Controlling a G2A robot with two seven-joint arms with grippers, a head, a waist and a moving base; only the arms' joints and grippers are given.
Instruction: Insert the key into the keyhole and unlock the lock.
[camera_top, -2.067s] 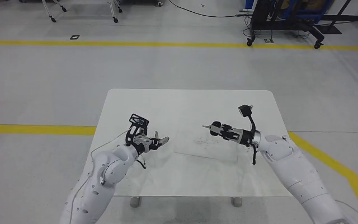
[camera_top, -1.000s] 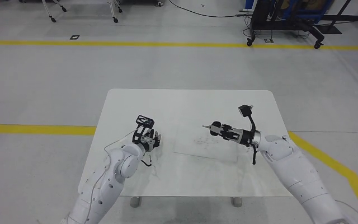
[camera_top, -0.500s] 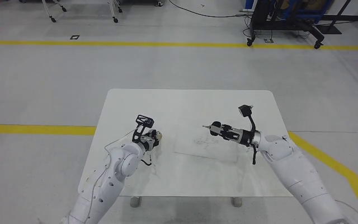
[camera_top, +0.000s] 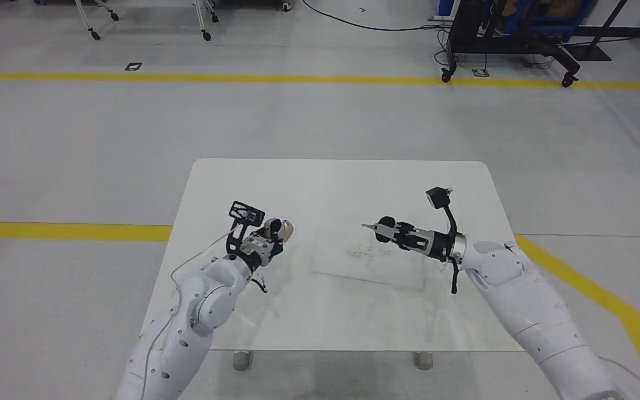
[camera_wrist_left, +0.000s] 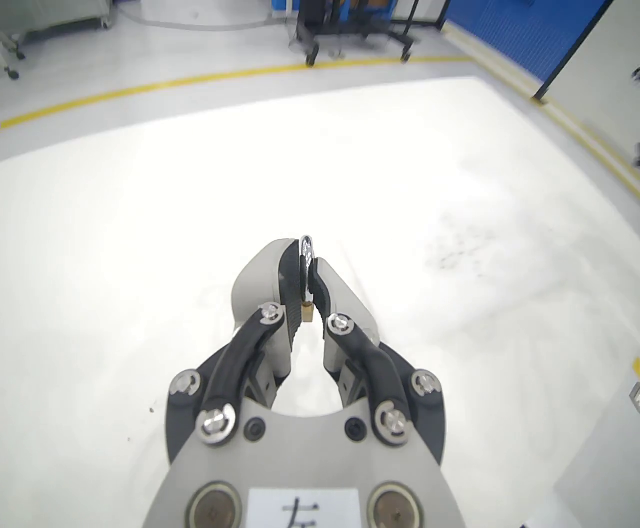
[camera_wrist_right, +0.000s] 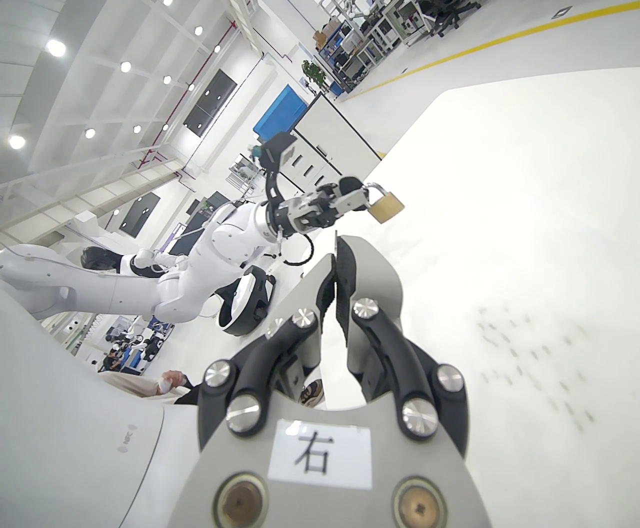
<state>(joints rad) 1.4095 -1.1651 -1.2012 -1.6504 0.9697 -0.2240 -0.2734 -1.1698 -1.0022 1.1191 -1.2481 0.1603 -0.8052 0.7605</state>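
Since the earlier frame, the left gripper (camera_top: 272, 238) had closed on the lock (camera_top: 284, 231) at its tip.

Lock: brass body, steel shackle. It was held over the table (camera_top: 340, 190), left of centre, and appeared clear of the surface.

Left gripper: fingers closed on the shackle, with the body hanging beyond the fingertips.

Key (camera_top: 366, 227): a thin metal tip projected from the right gripper (camera_top: 384, 231), pointing toward the lock and well apart from it.

Right gripper: fingers pressed together on the key, held over the table right of centre.

Faint scuff marks (camera_top: 365, 255) lay on the table between the two grippers.
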